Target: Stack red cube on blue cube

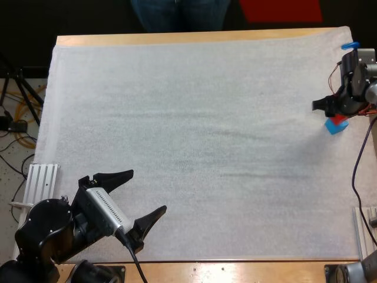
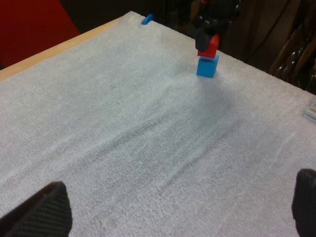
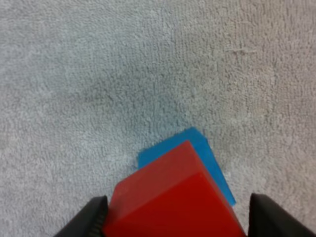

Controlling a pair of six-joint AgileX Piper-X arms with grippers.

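The red cube (image 1: 340, 119) sits at the right edge of the high view, on top of the blue cube (image 1: 334, 127) and skewed against it, clasped from both sides by the right gripper (image 1: 338, 112). The left gripper (image 1: 143, 193) hovers at lower left over the white mat (image 1: 194, 118), fingers spread wide, holding nothing. A person's legs (image 1: 179, 15) stand at top centre.

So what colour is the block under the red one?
Blue: the blue cube under the red cube, clearest in left wrist view.
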